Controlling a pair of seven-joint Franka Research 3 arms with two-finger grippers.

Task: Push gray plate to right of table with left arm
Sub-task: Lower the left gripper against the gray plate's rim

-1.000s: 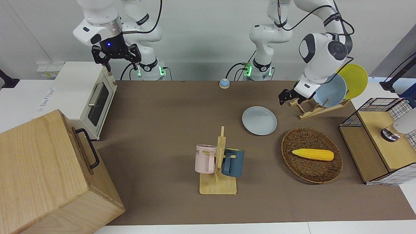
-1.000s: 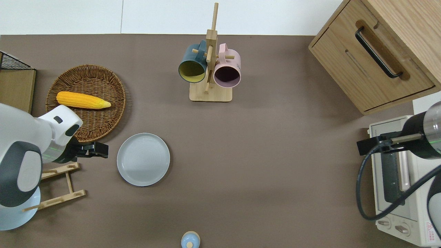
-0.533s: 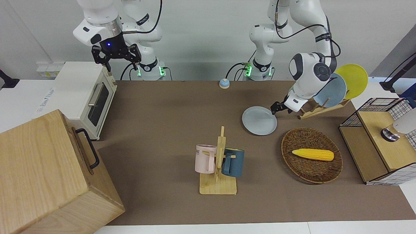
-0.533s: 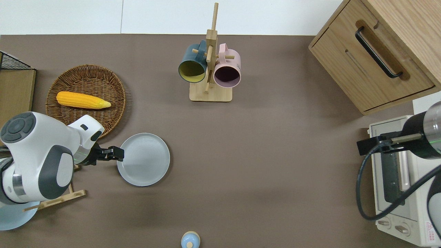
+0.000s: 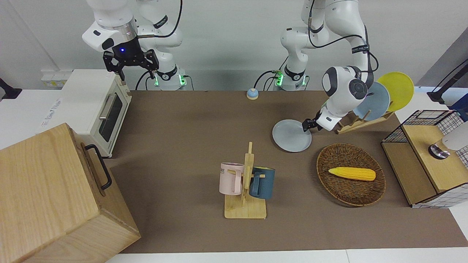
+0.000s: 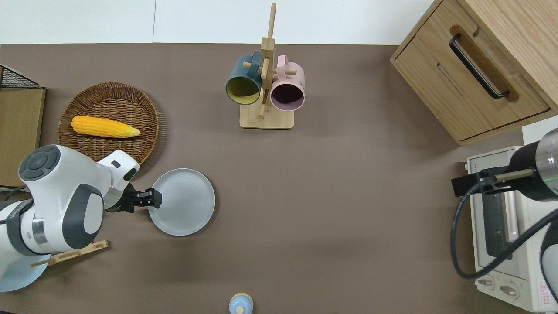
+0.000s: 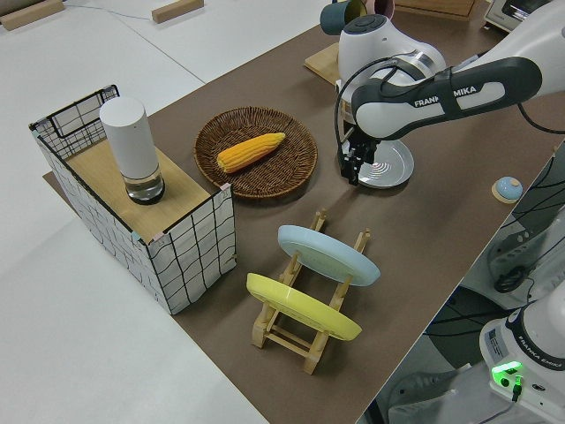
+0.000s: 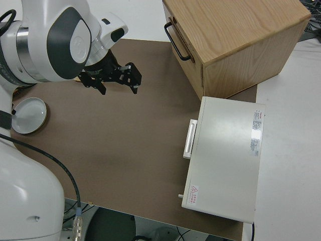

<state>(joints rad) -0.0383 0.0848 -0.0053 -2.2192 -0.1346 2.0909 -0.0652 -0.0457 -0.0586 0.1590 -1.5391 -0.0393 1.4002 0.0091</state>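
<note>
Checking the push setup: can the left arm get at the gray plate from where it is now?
Probably yes. The left gripper is already at the gray plate rim on the basket-side edge, and nothing stands between them.

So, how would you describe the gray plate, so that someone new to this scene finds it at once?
Start at the wicker basket with the corn, toward the left arm's end of the table. The gray plate lies flat on the table beside it, nearer to the robots, with the left tool at its rim. The two other plates, sky-blue and yellow, stand on edge in a wooden rack.
</note>
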